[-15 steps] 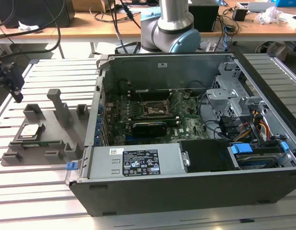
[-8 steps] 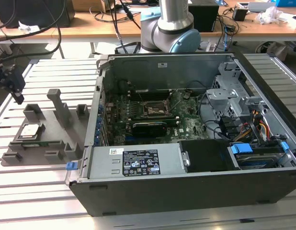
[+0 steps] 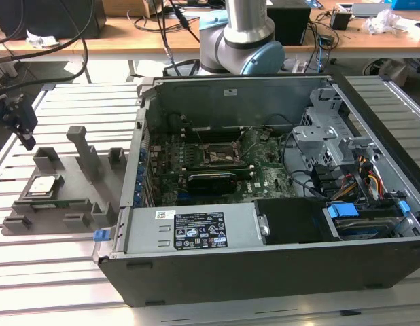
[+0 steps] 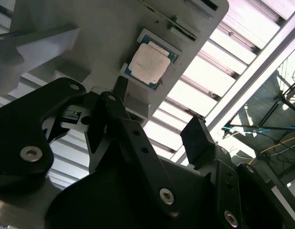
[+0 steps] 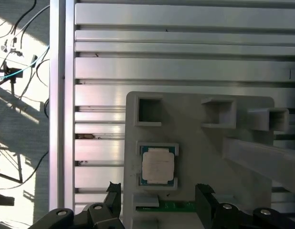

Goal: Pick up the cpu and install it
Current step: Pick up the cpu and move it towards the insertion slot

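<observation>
Slatted table (image 5: 185,67), cpu (image 5: 158,165) in grey tray (image 5: 200,148), fingers (image 5: 113,194) spread above

Robot arm (image 3: 245,30): upper part cut off by the exterior view's edge. Gripper (image 5: 158,191): body cut off by the first wrist view's edge.

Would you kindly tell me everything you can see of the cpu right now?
The cpu is a small, thin, square chip with a pale silver metal top and a narrow green border. It lies flat, top up, seated in a square pocket of the grey tray, which rests on the slatted table at the exterior view's left, outside the computer case. The open gripper hangs close above it, not touching it.
</observation>
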Robot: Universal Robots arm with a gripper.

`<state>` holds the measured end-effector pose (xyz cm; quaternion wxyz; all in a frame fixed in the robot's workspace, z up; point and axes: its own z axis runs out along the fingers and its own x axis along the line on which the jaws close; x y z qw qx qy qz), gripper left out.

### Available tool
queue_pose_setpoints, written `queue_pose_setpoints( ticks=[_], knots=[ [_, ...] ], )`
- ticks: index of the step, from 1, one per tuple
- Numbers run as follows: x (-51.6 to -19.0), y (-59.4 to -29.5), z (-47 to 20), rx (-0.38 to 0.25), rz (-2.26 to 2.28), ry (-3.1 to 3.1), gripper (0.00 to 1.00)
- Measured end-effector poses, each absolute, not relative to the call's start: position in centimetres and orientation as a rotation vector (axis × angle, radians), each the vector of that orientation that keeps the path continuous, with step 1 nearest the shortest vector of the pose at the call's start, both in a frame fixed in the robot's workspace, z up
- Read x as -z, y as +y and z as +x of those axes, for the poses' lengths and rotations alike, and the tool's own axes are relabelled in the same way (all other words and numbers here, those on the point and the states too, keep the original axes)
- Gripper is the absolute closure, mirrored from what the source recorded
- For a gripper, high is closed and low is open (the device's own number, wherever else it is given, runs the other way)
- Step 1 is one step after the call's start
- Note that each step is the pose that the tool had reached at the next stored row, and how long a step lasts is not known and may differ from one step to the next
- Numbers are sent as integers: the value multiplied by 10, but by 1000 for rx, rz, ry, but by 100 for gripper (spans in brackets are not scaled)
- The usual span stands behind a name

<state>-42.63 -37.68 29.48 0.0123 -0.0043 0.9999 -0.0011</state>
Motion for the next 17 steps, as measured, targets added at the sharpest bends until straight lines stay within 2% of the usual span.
queue_pose_setpoints(
  ticks=[17],
  knots=[
    [-286,-377,-426,3,-13,3117,28]
  ],
)
